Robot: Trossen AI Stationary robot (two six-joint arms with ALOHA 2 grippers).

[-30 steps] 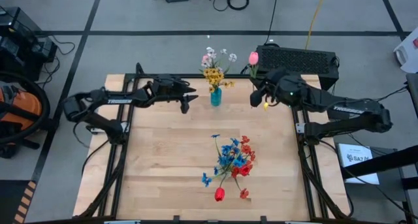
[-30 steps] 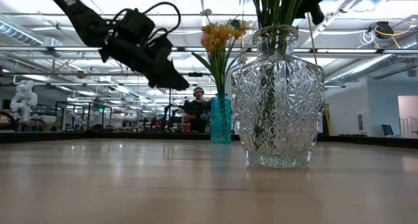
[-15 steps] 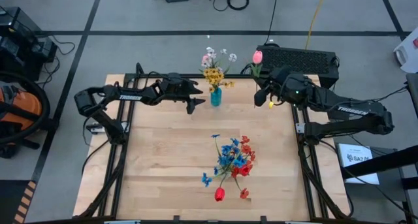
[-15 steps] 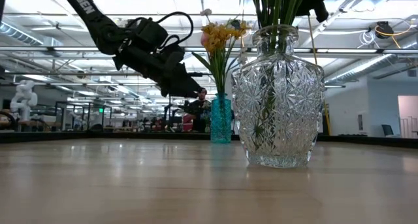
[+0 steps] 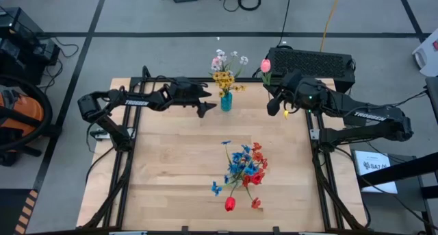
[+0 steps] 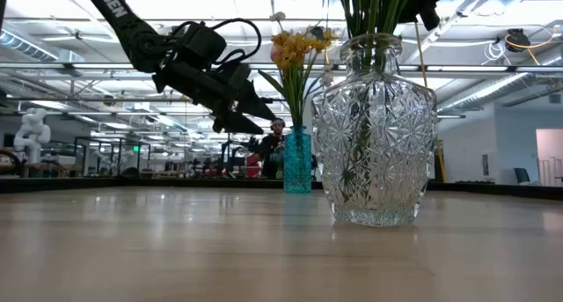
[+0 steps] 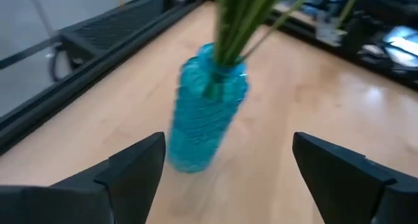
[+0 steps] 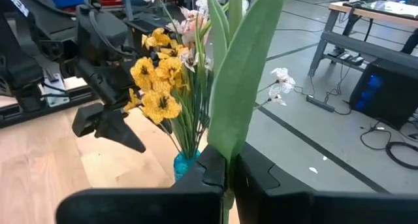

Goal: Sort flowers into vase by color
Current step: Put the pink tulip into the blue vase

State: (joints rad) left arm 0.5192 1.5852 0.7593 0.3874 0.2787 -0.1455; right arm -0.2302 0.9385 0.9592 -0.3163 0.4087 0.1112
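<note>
At the table's far edge, a pink tulip was held upright in the right gripper, whose fingers were pressed together on the stem. Its long axis ran roughly vertical, bloom uppermost, with a broad green leaf rising past the fingers in the right wrist view. Half a second earlier the bloom had been seen slightly farther to the right, so the stem had been shifted a little toward the blue vase.

That slim vase stood just beside the far edge and was filled with yellow flowers, with small white blooms and a pale pink one above them, all stems pointing up.

Beside it, the left gripper had been brought close over the past second, and its fingers, partly open a second before, were now spread wide, with the vase seen between and beyond them in the left wrist view but not touched. This was judged as preparation to steady the vase while the tulip was being delivered.

Nearer the front, a cut-glass vase had been loaded with blue flowers and red flowers, their stems upright and blooms fanned outward. A red tulip leaned out toward the front edge of the wooden table.
</note>
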